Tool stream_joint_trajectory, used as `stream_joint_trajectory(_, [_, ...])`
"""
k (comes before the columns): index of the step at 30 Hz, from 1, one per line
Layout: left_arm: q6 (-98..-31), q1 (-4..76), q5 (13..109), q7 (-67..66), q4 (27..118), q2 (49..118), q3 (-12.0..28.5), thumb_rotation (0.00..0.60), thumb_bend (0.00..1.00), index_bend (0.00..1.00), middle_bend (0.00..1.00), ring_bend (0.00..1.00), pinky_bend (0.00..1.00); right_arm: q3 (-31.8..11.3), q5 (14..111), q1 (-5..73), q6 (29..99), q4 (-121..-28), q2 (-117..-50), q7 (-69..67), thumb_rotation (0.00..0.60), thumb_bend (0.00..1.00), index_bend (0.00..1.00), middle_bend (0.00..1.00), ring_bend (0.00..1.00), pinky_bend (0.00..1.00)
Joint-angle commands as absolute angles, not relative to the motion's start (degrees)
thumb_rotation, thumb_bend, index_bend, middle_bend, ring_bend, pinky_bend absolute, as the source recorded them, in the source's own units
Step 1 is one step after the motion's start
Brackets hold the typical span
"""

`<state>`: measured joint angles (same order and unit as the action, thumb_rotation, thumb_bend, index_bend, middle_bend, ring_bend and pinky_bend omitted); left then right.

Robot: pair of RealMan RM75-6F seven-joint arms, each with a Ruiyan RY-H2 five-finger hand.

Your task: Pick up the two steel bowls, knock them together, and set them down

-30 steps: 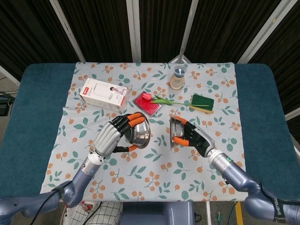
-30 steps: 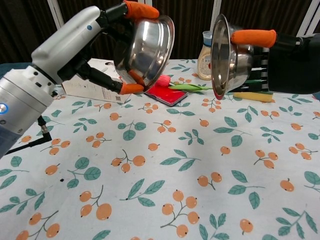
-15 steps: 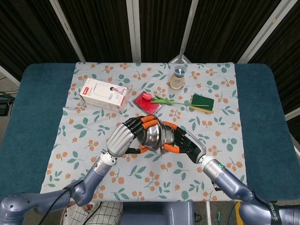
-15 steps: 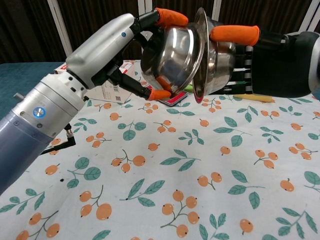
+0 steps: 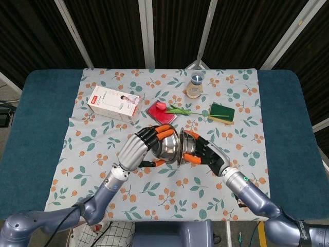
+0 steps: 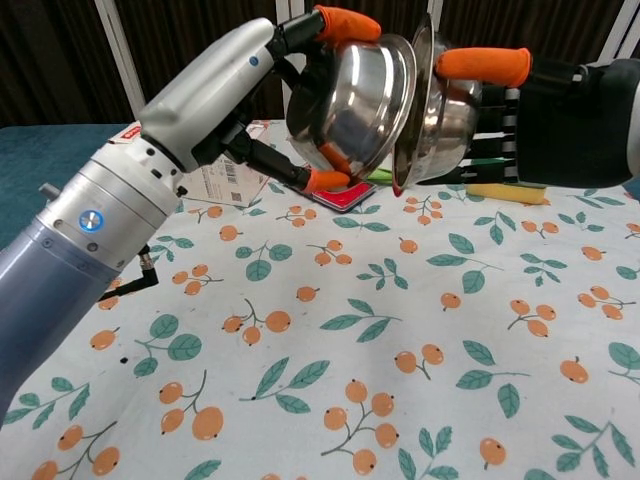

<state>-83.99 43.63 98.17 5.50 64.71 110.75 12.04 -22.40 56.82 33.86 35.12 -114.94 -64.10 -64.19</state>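
Note:
Two steel bowls are held up over the middle of the floral cloth, mouths facing each other. My left hand (image 5: 138, 149) (image 6: 255, 75) grips the left bowl (image 5: 168, 146) (image 6: 355, 100) with orange-tipped fingers over its rim. The right bowl (image 5: 186, 145) (image 6: 445, 110) is gripped by my right hand (image 5: 205, 154) (image 6: 545, 120). In the chest view the two rims stand very close, touching or nearly so near the top. Both bowls are tilted on edge, well above the cloth.
A white box (image 5: 114, 103) lies at the back left. Behind the bowls are a red pad (image 5: 161, 113) with a tulip (image 5: 175, 108), a glass jar (image 5: 195, 85) and a green sponge (image 5: 221, 112). Blue table (image 5: 36, 128) borders the cloth (image 5: 169, 200).
One second ago the bowls were apart; both hands swung inward and brought them rim to rim. Since half a second ago the bowls have tilted slightly and stay together.

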Motion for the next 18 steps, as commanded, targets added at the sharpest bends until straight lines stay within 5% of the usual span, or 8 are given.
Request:
stream_joint_trajectory(1, [-84.9,43.5,98.5,4.9,65.8,108.9,12.2,0.600,0.49,0.42,0.59,0.47,0.73,-23.5,57.5,32.8,33.5,-113.0,-63.3,-65.7,0.600,0.47,1.00,0.99,1.00,1.00])
stream_joint_trajectory(18, [-82.2,44.8,96.1,4.8,65.7,108.2,12.1,0.600,0.53,0.42,0.59,0.47,0.73,-26.6,57.8,31.8,29.5,-111.2,-65.5,-66.7,0.600,0.47,1.00,0.99,1.00,1.00])
